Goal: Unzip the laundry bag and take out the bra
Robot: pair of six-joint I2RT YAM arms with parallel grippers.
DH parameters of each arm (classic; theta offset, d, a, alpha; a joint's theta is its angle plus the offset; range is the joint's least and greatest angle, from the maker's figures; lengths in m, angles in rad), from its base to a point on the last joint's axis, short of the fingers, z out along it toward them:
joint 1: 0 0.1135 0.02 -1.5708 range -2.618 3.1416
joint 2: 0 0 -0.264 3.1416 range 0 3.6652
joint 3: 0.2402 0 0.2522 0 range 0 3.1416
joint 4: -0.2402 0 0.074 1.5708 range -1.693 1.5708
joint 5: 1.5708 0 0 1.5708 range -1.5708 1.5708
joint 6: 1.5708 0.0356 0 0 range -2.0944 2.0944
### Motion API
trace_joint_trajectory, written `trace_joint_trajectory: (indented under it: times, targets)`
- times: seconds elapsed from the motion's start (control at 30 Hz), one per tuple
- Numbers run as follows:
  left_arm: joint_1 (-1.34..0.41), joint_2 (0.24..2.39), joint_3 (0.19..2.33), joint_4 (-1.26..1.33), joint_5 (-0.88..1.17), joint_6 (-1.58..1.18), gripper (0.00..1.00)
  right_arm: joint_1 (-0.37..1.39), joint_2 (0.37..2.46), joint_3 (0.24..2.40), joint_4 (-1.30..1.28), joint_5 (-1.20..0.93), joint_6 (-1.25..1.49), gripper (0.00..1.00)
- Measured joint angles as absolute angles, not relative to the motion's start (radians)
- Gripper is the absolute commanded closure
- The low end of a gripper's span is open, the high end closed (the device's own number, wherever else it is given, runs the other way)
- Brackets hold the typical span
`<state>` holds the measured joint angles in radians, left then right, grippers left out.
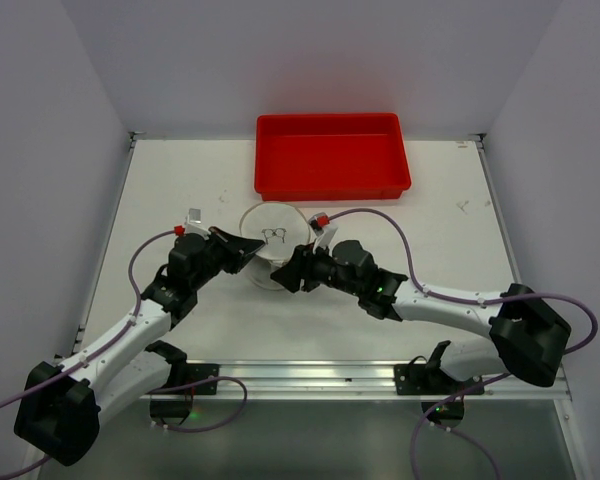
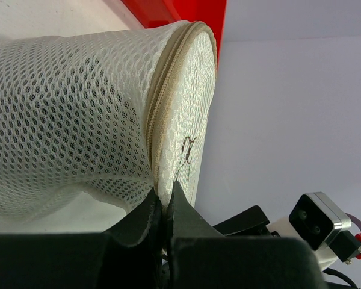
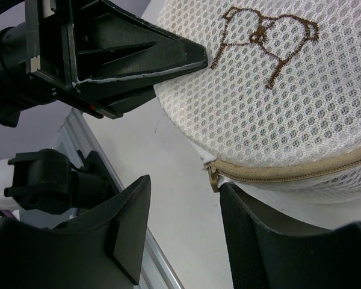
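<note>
The laundry bag (image 1: 273, 238), a round white mesh case with a small bra icon (image 3: 268, 33), sits mid-table, tipped up on its left side. My left gripper (image 2: 163, 195) is shut on the bag's rim by the tan zipper (image 2: 162, 102); the left wrist view shows its fingers (image 3: 168, 57) pinching that edge. My right gripper (image 3: 185, 183) is open at the bag's near side. The zipper pull (image 3: 213, 177) hangs just beside the tip of one finger (image 3: 253, 241), and nothing lies between the jaws. The zipper looks closed. The bra is hidden.
A red rectangular tray (image 1: 330, 155) stands at the back of the table, just behind the bag. A metal rail (image 1: 310, 375) runs along the near edge between the arm bases. White walls close in the table on three sides.
</note>
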<state>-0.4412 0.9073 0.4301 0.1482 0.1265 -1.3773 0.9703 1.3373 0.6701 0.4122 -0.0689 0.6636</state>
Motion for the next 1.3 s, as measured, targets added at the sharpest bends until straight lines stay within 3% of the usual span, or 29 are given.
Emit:
trace_joint_trajectory:
  times: [0.13, 0.37, 0.57, 0.8, 1.0, 1.3]
  targets:
    - [-0.441, 0.907, 0.43, 0.148, 0.127, -1.377, 1.0, 0.97, 1.337, 0.671, 0.413, -0.065, 0.67, 0.54]
    - [-0.441, 0.907, 0.43, 0.148, 0.127, -1.377, 1.0, 0.97, 1.338, 0.671, 0.408, -0.035, 0.676, 0.74]
    - [-0.441, 0.906, 0.43, 0.149, 0.127, -1.377, 1.0, 0.968, 1.338, 0.671, 0.402, -0.011, 0.676, 0.99]
    - [-0.441, 0.905, 0.432, 0.139, 0.134, -1.351, 1.0, 0.954, 1.307, 0.65, 0.377, -0.008, 0.649, 1.0]
    - [-0.438, 0.918, 0.474, 0.082, 0.175, -1.251, 1.0, 0.848, 1.153, 0.577, 0.268, -0.047, 0.57, 1.0]
    - [-0.357, 1.06, 0.567, 0.016, 0.435, -0.985, 1.0, 0.772, 1.022, 0.571, 0.055, -0.098, 0.422, 1.0]
